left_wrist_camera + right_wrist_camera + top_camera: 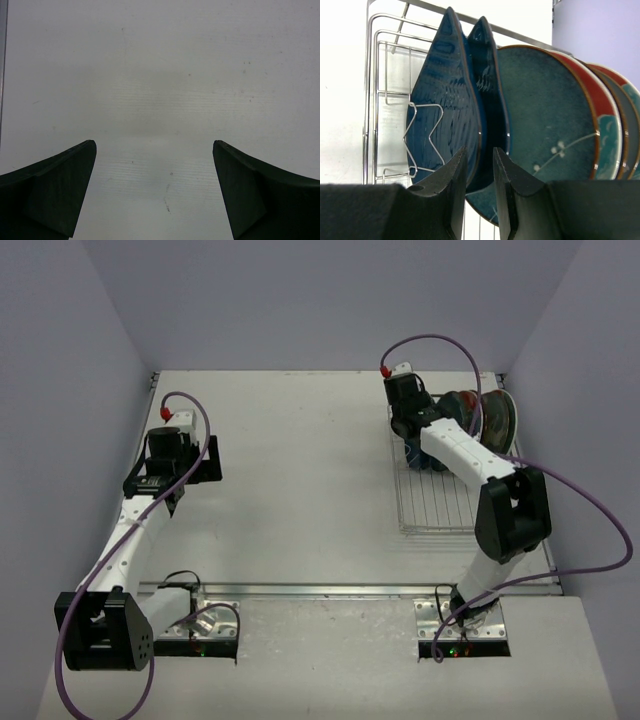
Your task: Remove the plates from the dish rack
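Right end effector is straddling a dark blue plate in the dish rack — grip seemingly incomplete; left end effector is gaping, empty.

Left fingers wide, right fingers narrow.

— Bright in here, even light from overhead. The white table nearly blows out, and the shadows under the arms are small and soft.
— And the right wrist view?
— Pure white glare left of the dish rack. The plates carry a soft sheen, with readable patterns. The right gripper is near-black, close and soft-edged.
— Left wrist?
— Flat grey-white, with a faint shadow band across the table. The left gripper is dark, with little detail. From above, slightly soft; the walls read lilac.
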Available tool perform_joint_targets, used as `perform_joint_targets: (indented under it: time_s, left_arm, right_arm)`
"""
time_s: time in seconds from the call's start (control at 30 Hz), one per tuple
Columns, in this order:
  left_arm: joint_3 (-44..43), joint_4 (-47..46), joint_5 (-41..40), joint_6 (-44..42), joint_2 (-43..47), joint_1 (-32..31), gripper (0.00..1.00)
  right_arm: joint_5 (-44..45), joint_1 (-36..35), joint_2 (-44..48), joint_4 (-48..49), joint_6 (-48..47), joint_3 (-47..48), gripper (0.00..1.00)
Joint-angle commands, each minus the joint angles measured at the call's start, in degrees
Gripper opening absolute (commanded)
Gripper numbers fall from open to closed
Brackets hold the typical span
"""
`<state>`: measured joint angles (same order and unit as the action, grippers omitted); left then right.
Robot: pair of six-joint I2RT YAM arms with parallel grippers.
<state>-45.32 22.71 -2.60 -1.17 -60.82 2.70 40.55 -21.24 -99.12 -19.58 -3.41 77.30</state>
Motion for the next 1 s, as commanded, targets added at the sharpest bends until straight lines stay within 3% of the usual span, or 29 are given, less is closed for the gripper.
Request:
perform_joint_targets:
  time_s: [0.0,0.47,0.87,0.97]
  left_arm:
    - [-1.17,-2.41,-0.39,0.60,0.04,-0.24,1.00]
    - [-1.84,-2.41,-0.93,0.59,-1.12,-0.15,1.00]
    - [-1.40,-3.33,-1.22,0.60,-2.90,-0.15,1.00]
    - [-1.28,-3.74,-1.72,0.57,-3.36,-0.15,1.00]
  right_arm:
    - [2.90,-0.51,-1.37,1.66,1.48,3.41,0.28]
    - [11.37,-0.64,-8.16,3.17,1.92,3.59,0.24]
    - [16.65,-1.21,-12.52,4.85,-1.11,3.77,0.01]
    - [18.82,-1.99,-14.24,5.60,-4.35,4.06,0.00]
